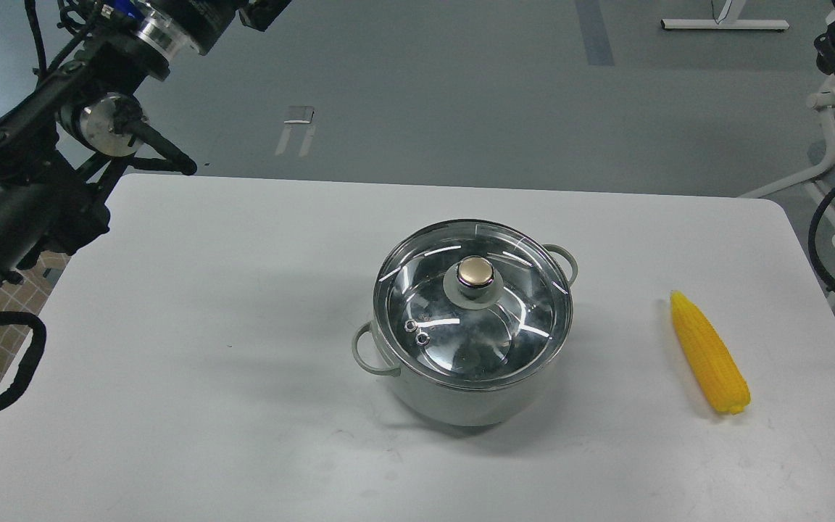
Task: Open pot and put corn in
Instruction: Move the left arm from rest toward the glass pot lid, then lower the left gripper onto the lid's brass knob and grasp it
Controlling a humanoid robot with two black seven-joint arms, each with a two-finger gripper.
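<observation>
Your round pale grey-green cooking pot [461, 391] sits near the middle of the white rectangular surface [207, 362], a little right of centre. Its round glass lid [472, 308] with the gold knob [475, 272] is on, sitting flat inside the steel rim, so the pot is closed. Two small steam-vent rivets show on the glass toward the near left. One loop side handle [368, 349] points to the near left, the other [562, 259] to the far right.

The bright yellow tapered plastic corn cob [707, 353] lies flat on the surface well to the right of the pot, apart from it and close to the right edge. Its pointed end faces away from you and its blunt end faces the near edge, with the cob angled slightly.

Your left arm [26, 188] comes in at the upper left, over the far left corner of the surface and beyond its edge. At its far end, near the top border, a silver ring [160, 32] and a dark body run up to the frame edge; the left fingers [265, 13] are mostly cut off there, so you cannot tell whether they are spread or clenched. They are well apart from the pot, the lid and the corn, with nothing visibly held.

A dark part of your right arm shows at the top right corner, but its fingers do not show. At the right border a black cable [823, 239] and a white frame [831, 130] are visible, beside the surface.
</observation>
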